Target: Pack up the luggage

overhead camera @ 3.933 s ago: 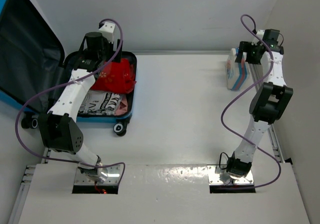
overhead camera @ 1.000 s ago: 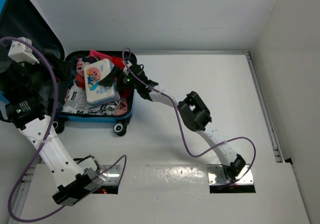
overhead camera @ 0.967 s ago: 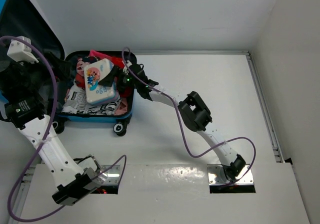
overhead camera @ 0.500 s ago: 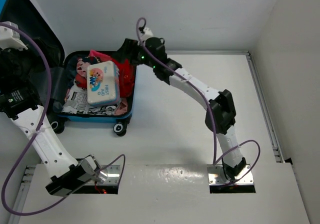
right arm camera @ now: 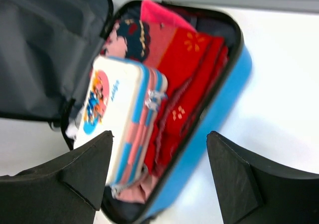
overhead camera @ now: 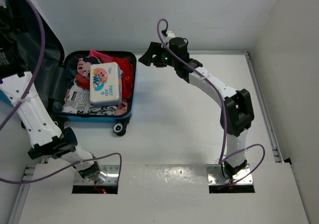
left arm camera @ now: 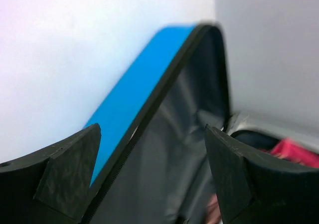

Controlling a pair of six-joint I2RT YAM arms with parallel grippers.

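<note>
Blue luggage looks packed, box on top; left tool and right tool gape empty, so closing likely needs the left one pinching the lid rim.

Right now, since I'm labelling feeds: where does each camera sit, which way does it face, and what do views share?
Top external: above and behind the bases, looking down on the table and open luggage; left arm and right arm show.
Left wrist: raised at far left, facing the luggage lid edge-on; open left gripper frames it.
Right wrist: high beside the luggage, looking down into it at the first-aid box on red clothes; open right gripper shows.
Shared: top and right wrist both show that box.
</note>
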